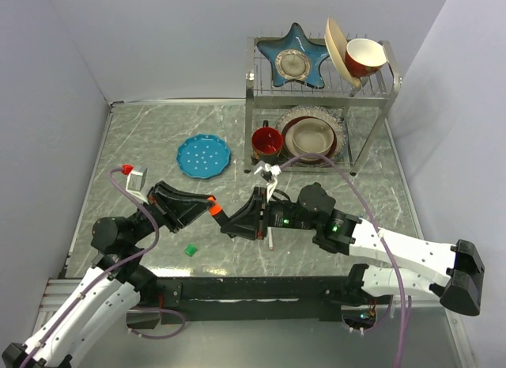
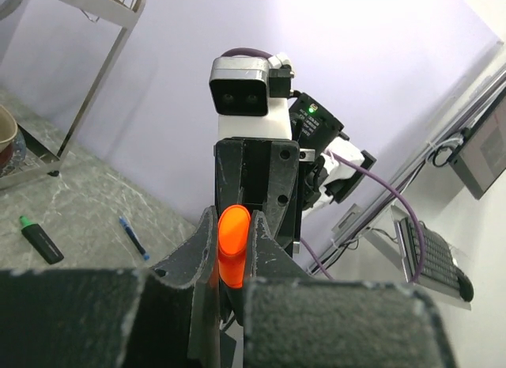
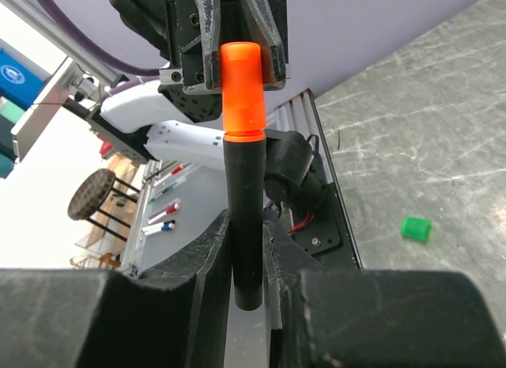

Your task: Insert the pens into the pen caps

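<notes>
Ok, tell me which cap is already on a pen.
The orange cap, seated on the tip of the held black marker. The green cap lies loose on the table, no pen in it.

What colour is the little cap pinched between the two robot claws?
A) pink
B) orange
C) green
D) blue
B: the orange cap, pinched by the left gripper, sits on the end of the black marker that the right gripper holds.

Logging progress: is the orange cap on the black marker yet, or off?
On: the orange cap sits over the end of the black marker, no gap showing; the left gripper clamps the cap.
</notes>
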Available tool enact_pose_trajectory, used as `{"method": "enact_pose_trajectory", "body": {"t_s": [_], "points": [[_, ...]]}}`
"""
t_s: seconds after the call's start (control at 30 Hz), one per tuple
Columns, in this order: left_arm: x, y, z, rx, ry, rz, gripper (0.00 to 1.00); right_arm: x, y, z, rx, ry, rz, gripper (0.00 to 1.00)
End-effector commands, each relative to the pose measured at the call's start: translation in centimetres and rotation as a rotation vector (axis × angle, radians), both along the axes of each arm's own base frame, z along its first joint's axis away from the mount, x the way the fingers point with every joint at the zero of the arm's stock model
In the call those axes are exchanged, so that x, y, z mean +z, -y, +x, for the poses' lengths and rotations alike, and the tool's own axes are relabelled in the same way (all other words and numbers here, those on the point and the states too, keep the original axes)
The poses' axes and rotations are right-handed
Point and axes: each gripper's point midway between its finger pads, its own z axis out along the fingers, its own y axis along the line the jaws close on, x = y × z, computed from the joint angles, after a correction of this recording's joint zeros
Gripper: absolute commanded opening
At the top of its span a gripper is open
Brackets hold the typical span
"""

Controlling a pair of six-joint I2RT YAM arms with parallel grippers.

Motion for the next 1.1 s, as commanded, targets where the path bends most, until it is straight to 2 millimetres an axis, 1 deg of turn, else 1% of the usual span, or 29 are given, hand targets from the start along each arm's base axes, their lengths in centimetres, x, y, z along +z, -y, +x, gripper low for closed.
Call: {"method": "enact_pose_trajectory", "body": {"t_s": [0.0, 0.03, 0.07, 0.17, 0.2, 0.23, 0.27, 0.3, 0.33, 0.37, 0.4, 0.43, 0.47, 0.5, 0.57, 0.6, 0.63, 0.7, 0.8, 0.83, 0.9, 0.93, 0.97, 1.0, 1.03, 1.07], "points": [[-6.2, 2.5, -2.9, -0.237, -0.119, 0.179, 0.01, 12.4, 1.8, 4.6, -0.210, 0.155, 0.314, 0.00], [-6.4, 2.6, -2.7, -0.221, -0.102, 0.201, 0.01, 12.2, 1.7, 4.9, -0.216, 0.164, 0.299, 0.00], [-7.1, 2.8, -2.5, -0.215, -0.130, 0.218, 0.01, 12.6, 1.8, 5.3, -0.220, 0.175, 0.300, 0.00], [-7.6, 3.1, -2.5, -0.215, -0.128, 0.218, 0.01, 12.7, 1.8, 6.2, -0.212, 0.191, 0.300, 0.00], [-8.7, 3.3, -2.3, -0.220, -0.152, 0.226, 0.01, 12.8, 2.0, 6.6, -0.216, 0.191, 0.303, 0.00], [-9.0, 3.5, -2.5, -0.239, -0.173, 0.219, 0.01, 12.9, 1.9, 6.9, -0.210, 0.182, 0.301, 0.00], [-8.9, 3.9, -2.7, -0.252, -0.162, 0.206, 0.01, 13.7, 2.1, 6.7, -0.194, 0.195, 0.307, 0.00], [-9.5, 4.1, -3.0, -0.268, -0.176, 0.205, 0.01, 13.7, 2.3, 7.2, -0.206, 0.207, 0.294, 0.00], [-9.6, 4.2, -2.9, -0.267, -0.178, 0.209, 0.01, 13.9, 2.4, 7.3, -0.213, 0.216, 0.289, 0.00], [-9.8, 4.6, -3.0, -0.274, -0.187, 0.207, 0.01, 14.8, 2.7, 7.3, -0.227, 0.233, 0.298, 0.00], [-9.9, 4.8, -3.2, -0.286, -0.188, 0.201, 0.01, 15.0, 2.8, 7.6, -0.242, 0.251, 0.293, 0.00], [-9.8, 5.1, -3.4, -0.302, -0.198, 0.187, 0.01, 15.6, 2.9, 7.7, -0.243, 0.262, 0.298, 0.00], [-10.2, 5.8, -3.9, -0.332, -0.210, 0.197, 0.01, 15.8, 2.9, 8.0, -0.248, 0.265, 0.297, 0.00], [-9.8, 6.2, -3.9, -0.333, -0.195, 0.181, 0.01, 15.9, 2.7, 8.3, -0.245, 0.267, 0.302, 0.00], [-10.9, 7.4, -4.6, -0.374, -0.224, 0.221, 0.01, 16.5, 2.6, 8.6, -0.246, 0.274, 0.315, 0.00], [-10.3, 7.7, -4.7, -0.385, -0.207, 0.202, 0.01, 16.4, 2.3, 8.8, -0.243, 0.270, 0.314, 0.00], [-10.5, 8.1, -5.3, -0.412, -0.221, 0.202, 0.01, 16.7, 2.3, 8.8, -0.242, 0.276, 0.321, 0.00], [-10.9, 8.4, -5.3, -0.410, -0.235, 0.214, 0.01, 17.1, 2.5, 8.8, -0.240, 0.288, 0.340, 0.00], [-11.3, 8.4, -5.2, -0.385, -0.225, 0.257, 0.01, 17.7, 3.4, 9.2, -0.270, 0.296, 0.347, 0.00], [-12.4, 8.2, -4.9, -0.353, -0.263, 0.301, 0.01, 17.7, 3.9, 9.8, -0.288, 0.299, 0.347, 0.00], [-13.3, 7.8, -4.9, -0.331, -0.266, 0.320, 0.01, 18.0, 4.6, 10.2, -0.312, 0.302, 0.345, 0.00], [-14.0, 7.5, -4.7, -0.303, -0.284, 0.348, 0.01, 17.9, 4.7, 10.4, -0.325, 0.302, 0.339, 0.00], [-14.0, 7.3, -4.6, -0.289, -0.278, 0.357, 0.01, 18.1, 5.3, 10.5, -0.337, 0.309, 0.343, 0.00], [-14.3, 7.1, -4.5, -0.276, -0.273, 0.364, 0.01, 18.1, 5.4, 10.5, -0.337, 0.310, 0.344, 0.00], [-13.8, 6.8, -4.7, -0.274, -0.257, 0.349, 0.01, 17.9, 5.5, 10.5, -0.337, 0.309, 0.340, 0.00], [-13.7, 6.7, -4.7, -0.271, -0.257, 0.349, 0.01, 18.0, 5.8, 10.3, -0.338, 0.313, 0.343, 0.00]]}}
